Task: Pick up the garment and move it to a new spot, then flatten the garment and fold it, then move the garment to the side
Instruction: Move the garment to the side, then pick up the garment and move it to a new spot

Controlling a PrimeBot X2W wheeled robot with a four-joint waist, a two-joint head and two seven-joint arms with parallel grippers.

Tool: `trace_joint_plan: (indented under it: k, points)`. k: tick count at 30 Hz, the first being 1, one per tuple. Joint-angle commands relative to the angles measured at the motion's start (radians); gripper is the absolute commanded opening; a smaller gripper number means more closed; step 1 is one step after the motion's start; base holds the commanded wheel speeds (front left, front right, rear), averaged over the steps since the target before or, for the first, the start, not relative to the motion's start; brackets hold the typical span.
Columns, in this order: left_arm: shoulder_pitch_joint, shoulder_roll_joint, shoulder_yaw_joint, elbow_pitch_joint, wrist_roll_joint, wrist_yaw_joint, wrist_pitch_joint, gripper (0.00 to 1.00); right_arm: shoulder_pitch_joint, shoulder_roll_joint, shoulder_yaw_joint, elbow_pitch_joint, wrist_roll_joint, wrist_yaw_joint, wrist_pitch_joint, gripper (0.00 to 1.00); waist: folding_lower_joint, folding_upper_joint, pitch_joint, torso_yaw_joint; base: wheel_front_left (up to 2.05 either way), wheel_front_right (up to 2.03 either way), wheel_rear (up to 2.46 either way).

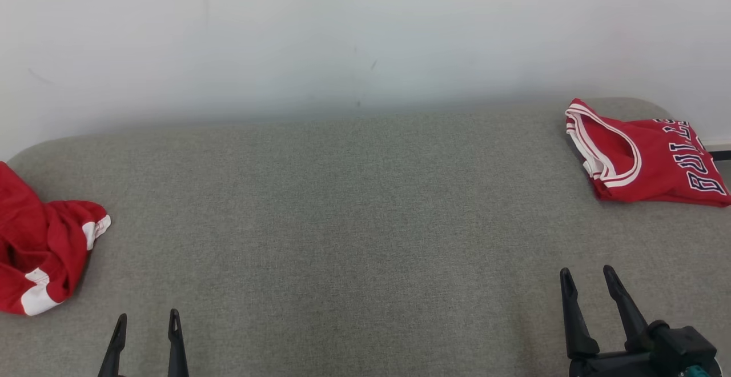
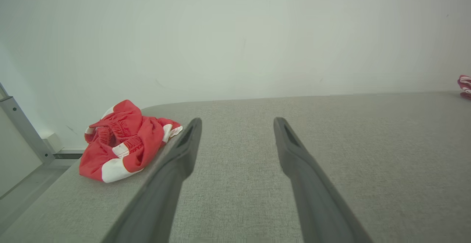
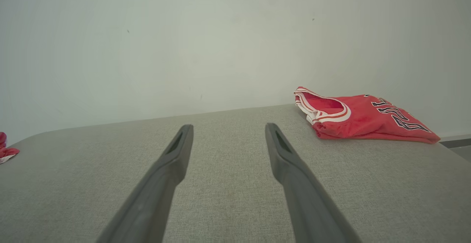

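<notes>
Grey fabric-covered tabletop with rounded far corners, set against a plain white wall.

Near edge, left: left hand well above the tabletop, fingers spread apart, holding nothing, touching no cloth.

Near edge, right: right hand likewise spread and empty, its tips reaching slightly further over the surface than the left hand's.

Left margin, mid-depth: crumpled red garment with white trim, heaped loosely at the tabletop's left edge. It lies ahead of and outboard of the left hand, near it but apart. In the left wrist view it sits to the left of the left finger, beyond the tip. It is well apart from the right hand.

Far right corner: folded red jersey with white trim and dark lettering, lying flat, ahead of and to the right of the right hand, well apart from it.
</notes>
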Motion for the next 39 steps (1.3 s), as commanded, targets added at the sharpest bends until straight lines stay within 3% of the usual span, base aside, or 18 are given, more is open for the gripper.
trace_joint_plan:
  k: [1, 14, 32, 39]
  points:
    - [0.014, 0.005, 0.004, 0.012, -0.005, -0.003, -0.003, 1.0, 0.019, 0.014, 0.001, -0.013, -0.014, -0.003, -0.004, 1.0, 0.0001, 0.0, -0.005, -0.003, 0.0, 0.0, 0.0]
    - [0.022, 0.019, 0.003, 0.054, 0.003, -0.002, -0.003, 1.0, 0.047, 0.052, 0.008, -0.033, -0.052, -0.003, -0.004, 1.0, 0.0001, 0.0, -0.017, 0.014, 0.0, 0.0, 0.0]
    - [0.013, 0.021, -0.001, 0.062, -0.003, -0.001, -0.003, 1.0, 0.048, 0.056, 0.008, -0.011, -0.047, -0.003, -0.004, 1.0, 0.0001, 0.0, -0.007, 0.022, 0.0, 0.0, 0.0]
    - [0.008, 0.018, -0.011, 0.071, 0.001, -0.001, -0.003, 1.0, 0.052, 0.064, 0.0, -0.007, -0.044, -0.003, -0.004, 1.0, 0.0001, 0.0, -0.008, 0.069, 0.0, 0.0, 0.0]
